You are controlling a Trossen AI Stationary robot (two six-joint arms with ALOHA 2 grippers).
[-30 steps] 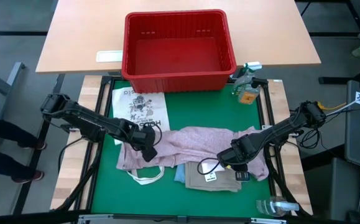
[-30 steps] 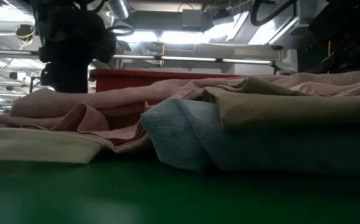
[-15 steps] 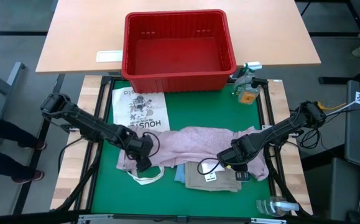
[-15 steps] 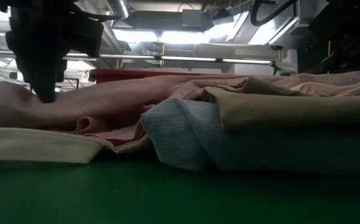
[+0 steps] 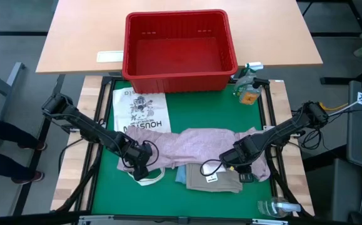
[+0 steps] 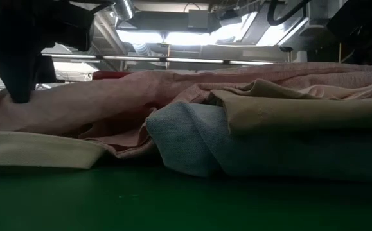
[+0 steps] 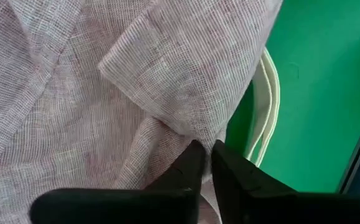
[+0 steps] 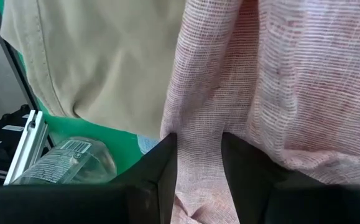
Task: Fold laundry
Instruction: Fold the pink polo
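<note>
The pink shirt (image 5: 196, 142) lay spread across the bench's (image 5: 218, 112) near half, over the jeans (image 6: 192, 144) and khaki piece (image 5: 215, 178). Your left end effector (image 5: 140, 170), pinched on its left hem, had closed on that edge within the last second; the right end effector (image 5: 242, 169) was part open at its corner, so the fold was starting.

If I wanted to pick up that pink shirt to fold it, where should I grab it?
Probably at its two outer ends, coming down from above. The pink shirt lies spread flat and wide over the other clothes, so pinching an edge fold at each side would let it hang straight. The left gripper has its fingers closed on such a fold; the right gripper's fingers are part open at the other side.
</note>
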